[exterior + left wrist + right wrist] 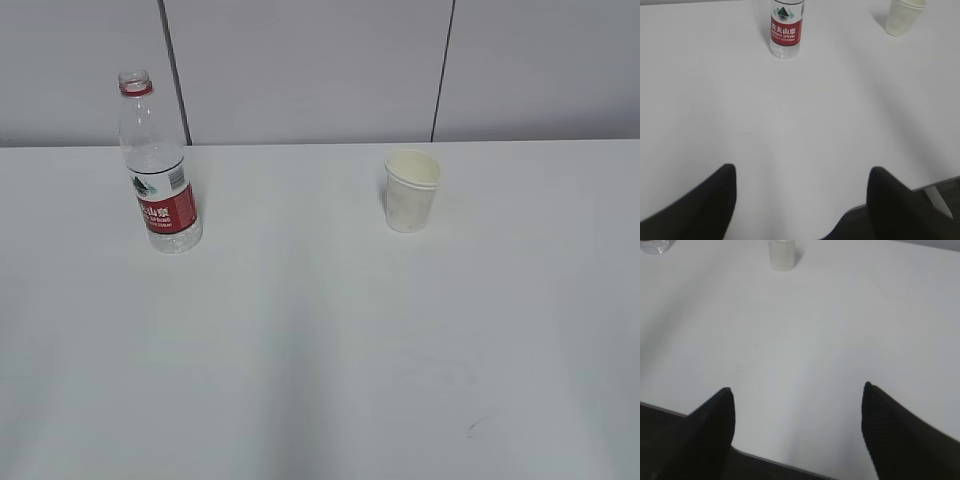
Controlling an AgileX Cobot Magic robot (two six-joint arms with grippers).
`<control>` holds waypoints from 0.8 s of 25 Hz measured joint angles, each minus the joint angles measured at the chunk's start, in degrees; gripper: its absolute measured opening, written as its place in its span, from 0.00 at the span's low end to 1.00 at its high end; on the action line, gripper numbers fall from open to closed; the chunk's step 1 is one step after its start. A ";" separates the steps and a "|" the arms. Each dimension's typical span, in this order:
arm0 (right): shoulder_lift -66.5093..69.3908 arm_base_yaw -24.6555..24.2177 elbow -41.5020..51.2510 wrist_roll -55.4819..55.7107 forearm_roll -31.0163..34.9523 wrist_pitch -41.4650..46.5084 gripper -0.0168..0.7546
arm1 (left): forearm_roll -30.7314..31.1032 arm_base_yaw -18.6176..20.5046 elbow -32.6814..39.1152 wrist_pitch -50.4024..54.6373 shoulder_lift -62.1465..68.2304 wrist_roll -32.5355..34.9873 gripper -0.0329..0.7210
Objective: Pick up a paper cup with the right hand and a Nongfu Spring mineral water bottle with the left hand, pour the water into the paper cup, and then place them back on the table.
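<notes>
The Nongfu Spring bottle [158, 168] stands upright and uncapped at the far left of the white table [320, 340]; it also shows in the left wrist view [786, 30]. The paper cup [411, 190] stands upright to its right, empty-looking, and shows in the left wrist view [903, 17] and the right wrist view [782, 255]. My left gripper [802, 172] is open and empty, far short of the bottle. My right gripper [797, 390] is open and empty, far short of the cup. Neither arm shows in the exterior view.
A grey panelled wall [320, 70] rises behind the table. The table's near edge [765, 460] lies just under my right gripper, and a corner edge [935, 185] shows beside my left one. A small scuff [475, 428] marks the tabletop.
</notes>
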 joint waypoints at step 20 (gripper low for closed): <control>-0.13 -0.50 0.37 0.69 -0.12 0.56 0.78 | 2.79 4.98 0.00 -0.21 0.00 0.59 0.71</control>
